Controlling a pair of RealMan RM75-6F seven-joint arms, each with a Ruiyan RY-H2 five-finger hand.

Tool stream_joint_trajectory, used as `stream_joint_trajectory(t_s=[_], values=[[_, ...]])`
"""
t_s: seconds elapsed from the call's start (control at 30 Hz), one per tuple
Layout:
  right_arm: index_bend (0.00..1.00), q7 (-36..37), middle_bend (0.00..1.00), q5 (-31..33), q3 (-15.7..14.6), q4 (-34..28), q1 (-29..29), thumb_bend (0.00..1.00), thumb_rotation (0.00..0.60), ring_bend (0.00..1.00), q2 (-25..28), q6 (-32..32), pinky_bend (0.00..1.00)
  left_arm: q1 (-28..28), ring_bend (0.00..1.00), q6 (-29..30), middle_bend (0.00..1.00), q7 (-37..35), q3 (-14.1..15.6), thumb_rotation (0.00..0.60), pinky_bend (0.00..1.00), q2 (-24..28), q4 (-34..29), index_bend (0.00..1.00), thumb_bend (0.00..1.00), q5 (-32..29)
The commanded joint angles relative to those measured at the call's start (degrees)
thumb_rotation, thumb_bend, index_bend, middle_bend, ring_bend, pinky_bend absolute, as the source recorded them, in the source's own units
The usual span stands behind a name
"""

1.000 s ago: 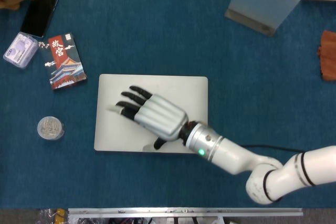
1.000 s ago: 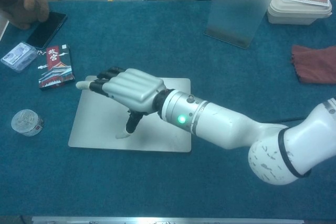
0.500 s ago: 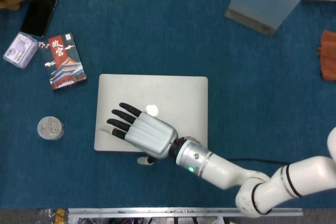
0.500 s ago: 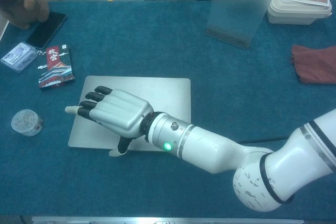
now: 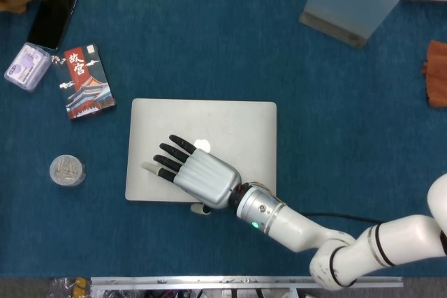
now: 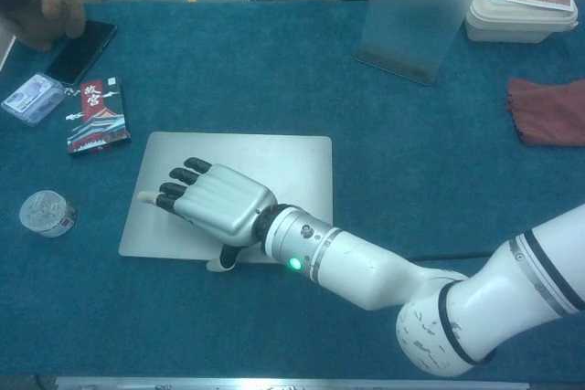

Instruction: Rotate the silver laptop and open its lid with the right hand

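The silver laptop (image 5: 230,130) (image 6: 265,166) lies closed and flat on the blue table, its long edges running left to right. My right hand (image 5: 199,176) (image 6: 215,207) is over its near left part, palm down, fingers (image 5: 171,155) spread and stretched across the lid. The thumb (image 5: 202,208) (image 6: 222,261) hangs down at the laptop's near edge. Whether it touches that edge I cannot tell. Nothing is held. My left hand is out of both views.
A card box (image 5: 87,82) (image 6: 96,116), a clear case (image 5: 28,66), a black phone (image 5: 54,13) and a small round tin (image 5: 68,170) (image 6: 46,213) lie left. A frosted stand (image 5: 353,1) (image 6: 420,11), a food box (image 6: 523,5) and a red cloth (image 6: 548,111) sit far right.
My right hand drew back from the lid's middle toward the near edge, swung left, then edged slightly right. The thumb dropped to the laptop's near edge. The laptop has not moved.
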Motion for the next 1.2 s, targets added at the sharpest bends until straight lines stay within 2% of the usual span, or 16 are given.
stream_joint_trajectory(t_s=[0.03, 0.63, 0.77, 1.07, 1.2], values=[[0.00, -0.17, 0.13, -0.52, -0.12, 1.08, -0.40, 0.15, 0.509, 0.00, -0.55, -0.17, 0.03, -0.10, 0.05, -0.16, 0.07, -0.10, -0.03, 0.600, 0.00, -0.10, 0.12, 0.05, 0.32, -0.05], [0.00, -1.22, 0.13, -1.96, 0.56, 4.28, -1.77, 0.15, 0.509, 0.00, -2.72, -1.71, 0.03, -0.27, 0.05, -0.69, 0.07, -1.56, -0.07, 0.600, 0.00, -0.92, 1.92, 0.05, 0.32, -0.56], [0.00, -1.59, 0.13, -2.00, 0.81, 4.77, -1.95, 0.21, 0.509, 0.00, -2.89, -2.13, 0.03, -0.31, 0.05, -0.80, 0.07, -1.67, -0.08, 0.600, 0.00, -0.95, 2.12, 0.05, 0.32, -0.66], [0.00, -2.79, 0.13, -1.71, 1.04, 5.14, -2.29, 0.22, 0.507, 0.00, -2.92, -2.83, 0.03, -0.35, 0.05, -1.06, 0.07, -1.99, -0.01, 0.600, 0.00, -1.18, 2.53, 0.05, 0.32, -0.78], [0.00, -3.20, 0.13, -1.83, 1.05, 5.28, -2.43, 0.30, 0.507, 0.00, -2.95, -3.04, 0.03, -0.37, 0.05, -1.14, 0.07, -2.14, 0.02, 0.600, 0.00, -1.24, 2.84, 0.05, 0.32, -0.81]])
